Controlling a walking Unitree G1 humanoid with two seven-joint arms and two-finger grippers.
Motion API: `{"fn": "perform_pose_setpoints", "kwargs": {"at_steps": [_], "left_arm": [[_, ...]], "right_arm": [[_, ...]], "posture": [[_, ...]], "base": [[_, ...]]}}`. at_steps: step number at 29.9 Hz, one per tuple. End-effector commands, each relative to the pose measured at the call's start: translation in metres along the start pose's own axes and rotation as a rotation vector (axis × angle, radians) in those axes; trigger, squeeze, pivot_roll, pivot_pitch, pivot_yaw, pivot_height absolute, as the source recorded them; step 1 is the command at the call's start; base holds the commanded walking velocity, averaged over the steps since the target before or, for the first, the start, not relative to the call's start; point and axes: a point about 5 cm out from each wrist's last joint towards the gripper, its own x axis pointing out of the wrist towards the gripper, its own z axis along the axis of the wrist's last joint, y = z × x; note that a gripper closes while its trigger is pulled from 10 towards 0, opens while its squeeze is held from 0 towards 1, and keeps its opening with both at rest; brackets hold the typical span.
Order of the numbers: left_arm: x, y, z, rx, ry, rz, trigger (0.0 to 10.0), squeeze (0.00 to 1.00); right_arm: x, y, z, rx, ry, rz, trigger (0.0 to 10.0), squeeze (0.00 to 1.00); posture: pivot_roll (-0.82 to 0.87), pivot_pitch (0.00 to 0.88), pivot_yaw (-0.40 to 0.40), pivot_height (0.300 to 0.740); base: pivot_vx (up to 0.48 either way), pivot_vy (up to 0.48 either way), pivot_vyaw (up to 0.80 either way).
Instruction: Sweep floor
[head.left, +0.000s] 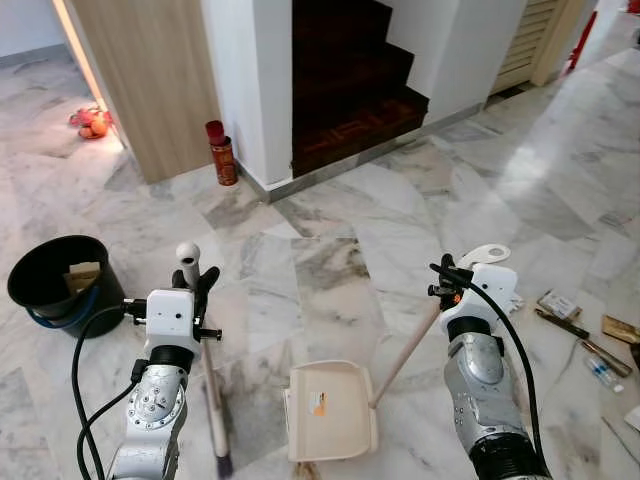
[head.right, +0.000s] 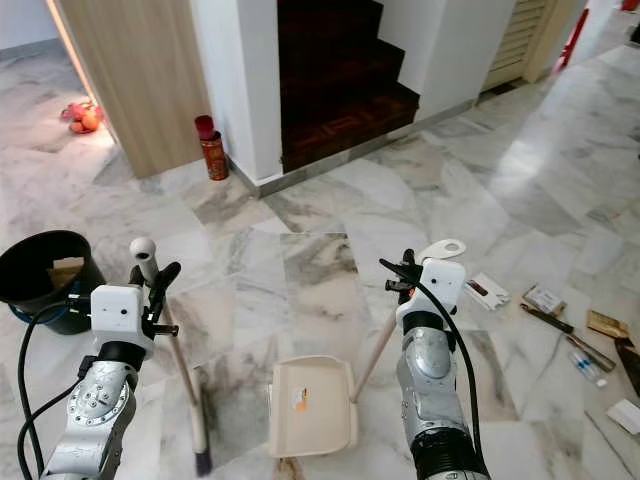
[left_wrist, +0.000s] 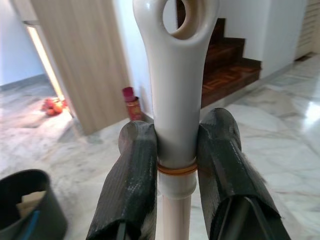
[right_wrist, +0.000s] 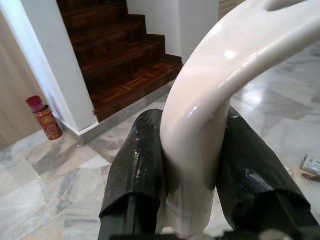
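My left gripper (head.left: 195, 282) is shut on the upper end of a cream broom handle (head.left: 188, 253). The stick runs down to dark bristles (head.left: 222, 462) on the marble floor. In the left wrist view both black fingers (left_wrist: 135, 175) press the handle (left_wrist: 176, 95) just below its hanging hole. My right gripper (head.left: 452, 274) is shut on the curved top of the dustpan handle (head.left: 488, 256). The cream dustpan (head.left: 333, 410) rests on the floor between my arms, its stick (head.left: 405, 352) slanting up to the right. The right wrist view has the gripper (right_wrist: 192, 122) clamped on that handle (right_wrist: 210, 75).
A black bucket (head.left: 58, 282) holding cardboard stands at my left. Scattered litter (head.left: 560, 305) and a small bottle (head.left: 605, 372) lie on the floor at the right. Ahead are dark wooden stairs (head.left: 350, 95), a red can (head.left: 222, 155) by the white wall, and orange things (head.left: 90, 122) far left.
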Motion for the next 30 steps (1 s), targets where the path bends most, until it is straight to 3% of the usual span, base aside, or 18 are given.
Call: {"fn": "perform_pose_setpoints", "kwargs": {"at_steps": [1,10,30], "left_arm": [[0.001,0.001,0.008,-0.001,-0.033,-0.011,10.0,0.00],[0.001,-0.003,0.009,-0.029,-0.019,-0.101,10.0,0.00],[-0.023,-0.002,0.012,-0.085,0.071,-0.262,10.0,0.00]], "right_arm": [[0.005,0.000,0.009,-0.004,-0.040,-0.003,10.0,0.00],[0.003,0.005,0.006,-0.112,-0.085,0.023,10.0,0.00],[-0.002,0.018,-0.015,-0.162,-0.054,0.044,10.0,0.00]], "posture": [[0.09,0.097,-0.021,0.740],[0.11,0.094,-0.005,0.740],[0.18,0.134,0.032,0.740]], "base": [[0.000,0.000,0.00],[0.000,0.000,0.00],[0.000,0.000,0.00]]}}
